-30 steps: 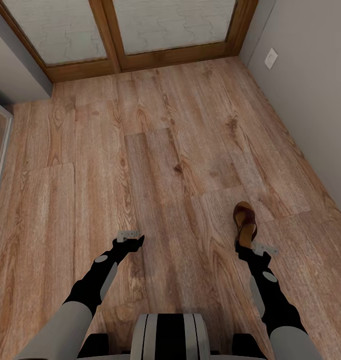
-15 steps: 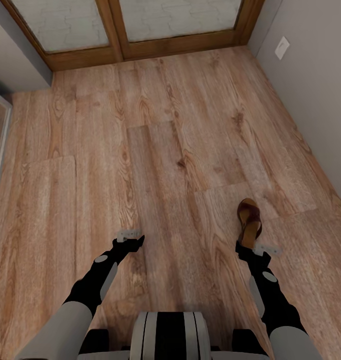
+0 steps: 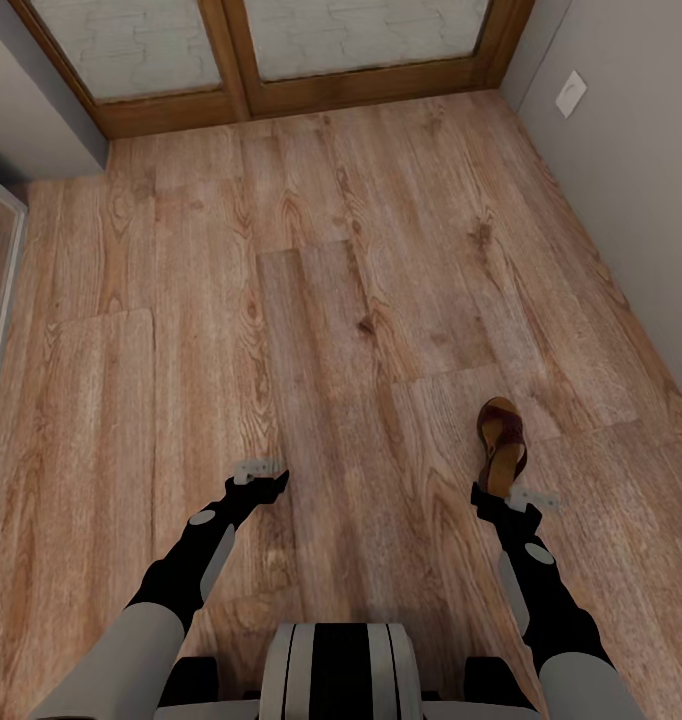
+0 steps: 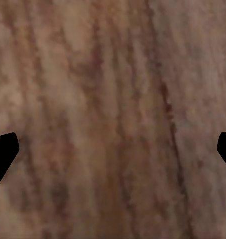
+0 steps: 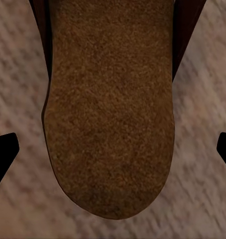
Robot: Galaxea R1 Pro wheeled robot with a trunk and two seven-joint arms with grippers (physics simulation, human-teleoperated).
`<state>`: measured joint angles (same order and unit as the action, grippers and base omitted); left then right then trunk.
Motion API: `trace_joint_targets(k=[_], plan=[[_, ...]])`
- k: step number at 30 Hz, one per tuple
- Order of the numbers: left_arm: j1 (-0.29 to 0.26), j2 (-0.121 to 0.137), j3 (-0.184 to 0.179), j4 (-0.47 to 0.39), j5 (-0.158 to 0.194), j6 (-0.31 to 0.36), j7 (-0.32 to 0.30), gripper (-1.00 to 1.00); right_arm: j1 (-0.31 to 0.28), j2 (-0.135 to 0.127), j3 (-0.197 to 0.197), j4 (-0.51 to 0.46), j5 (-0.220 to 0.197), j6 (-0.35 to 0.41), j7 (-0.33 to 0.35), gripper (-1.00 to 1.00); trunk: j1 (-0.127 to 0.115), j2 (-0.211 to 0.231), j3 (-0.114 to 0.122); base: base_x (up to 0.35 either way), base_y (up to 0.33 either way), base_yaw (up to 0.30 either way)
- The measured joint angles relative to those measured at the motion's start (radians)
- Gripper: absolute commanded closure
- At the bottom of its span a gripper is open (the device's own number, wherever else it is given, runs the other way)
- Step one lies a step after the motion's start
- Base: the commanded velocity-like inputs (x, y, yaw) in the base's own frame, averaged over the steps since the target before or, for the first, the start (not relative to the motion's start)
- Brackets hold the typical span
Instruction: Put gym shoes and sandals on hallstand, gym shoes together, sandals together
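right gripper (image 3: 478,490) hangs spread over the sandal's (image 3: 502,442) heel on the corridor floor (image 3: 311,300), lined up to grab; left gripper (image 3: 281,479) spread, idle.

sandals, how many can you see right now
1: a sandal on the corridor floor, just ahead of the right claw; its heel fills the right wrist view. Any other lies outside these views.
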<state>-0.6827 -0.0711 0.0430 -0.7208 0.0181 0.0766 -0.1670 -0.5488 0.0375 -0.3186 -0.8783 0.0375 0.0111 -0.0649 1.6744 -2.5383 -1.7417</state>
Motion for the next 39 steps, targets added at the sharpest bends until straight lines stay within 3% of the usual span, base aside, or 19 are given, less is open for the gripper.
trace_joint_targets(k=[10,11,39], plan=[[0.0,0.0,0.0,0.0,0.0,0.0,0.0,-1.0,0.0,0.0,0.0,0.0,0.0,0.0,0.0,-1.0,0.0,0.0,0.0,0.0,0.0,0.0],[0.0,0.0,0.0,0.0,0.0,0.0,0.0,-1.0,0.0,0.0,0.0,0.0,0.0,0.0,0.0,1.0,0.0,0.0,0.0,0.0,0.0,0.0],[0.0,0.0,0.0,0.0,0.0,0.001,-0.001,-1.0,0.0,0.0,-0.003,-0.001,0.005,0.0,-0.002,1.0,0.0,0.0,0.0,0.0,0.0,0.0]])
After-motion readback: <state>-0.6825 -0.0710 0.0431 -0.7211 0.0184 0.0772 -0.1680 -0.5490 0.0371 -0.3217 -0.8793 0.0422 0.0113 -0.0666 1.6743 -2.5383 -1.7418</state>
